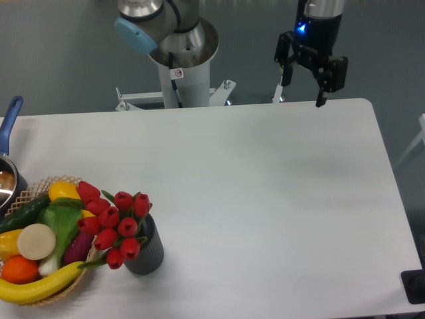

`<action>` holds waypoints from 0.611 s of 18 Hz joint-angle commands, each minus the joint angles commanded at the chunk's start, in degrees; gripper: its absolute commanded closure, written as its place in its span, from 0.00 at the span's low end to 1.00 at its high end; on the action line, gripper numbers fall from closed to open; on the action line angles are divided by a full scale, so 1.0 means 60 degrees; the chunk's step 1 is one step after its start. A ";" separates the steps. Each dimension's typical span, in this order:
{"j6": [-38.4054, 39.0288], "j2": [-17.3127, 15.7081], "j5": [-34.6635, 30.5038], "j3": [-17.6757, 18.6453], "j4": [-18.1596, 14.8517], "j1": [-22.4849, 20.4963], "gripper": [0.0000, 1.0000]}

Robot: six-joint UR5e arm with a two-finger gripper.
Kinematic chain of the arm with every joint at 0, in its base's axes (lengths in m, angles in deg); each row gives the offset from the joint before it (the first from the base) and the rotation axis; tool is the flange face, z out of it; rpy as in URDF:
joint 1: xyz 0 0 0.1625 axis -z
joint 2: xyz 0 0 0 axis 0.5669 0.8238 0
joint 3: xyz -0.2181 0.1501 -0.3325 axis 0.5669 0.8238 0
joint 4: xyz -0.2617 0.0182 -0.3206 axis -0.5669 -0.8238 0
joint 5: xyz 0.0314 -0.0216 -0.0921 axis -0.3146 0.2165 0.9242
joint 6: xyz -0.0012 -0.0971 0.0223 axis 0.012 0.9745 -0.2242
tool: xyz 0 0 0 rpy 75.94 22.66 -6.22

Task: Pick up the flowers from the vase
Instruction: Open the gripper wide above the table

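end effector high at the far edge, flowers in the vase at the near left

the white surface takes up most of what i see, broad and pale, with rounded corners. behind its far edge stands my base column, grey with a blue cap on the joint above it.

at the near left corner sits the wicker basket, filled with produce: a yellow banana along its front rim, an orange, a pale round slice, a green cucumber, leafy greens and a yellow piece at the back. just left of it, cut off by the frame, is the metal pot with its blue handle pointing away toward the far edge.

my end effector hangs above the far right edge of the surface, well apart from everything on it. its two fingers are spread wide and there is nothing between them.

the vase stands upright just beside the right side of the basket, dark grey and ribbed. the flowers are in it, red tulip buds leaning left so the cluster overlaps the basket's rim and produce.
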 joint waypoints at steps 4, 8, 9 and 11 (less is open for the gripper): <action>0.0131 0.0015 0.0276 -0.0058 0.0044 0.0015 0.00; 0.0964 0.0000 0.0762 0.0015 0.0073 0.0029 0.00; 0.1242 0.0000 0.0762 0.0015 0.0146 0.0058 0.00; 0.1959 0.0015 0.0864 0.0116 0.0336 0.0117 0.00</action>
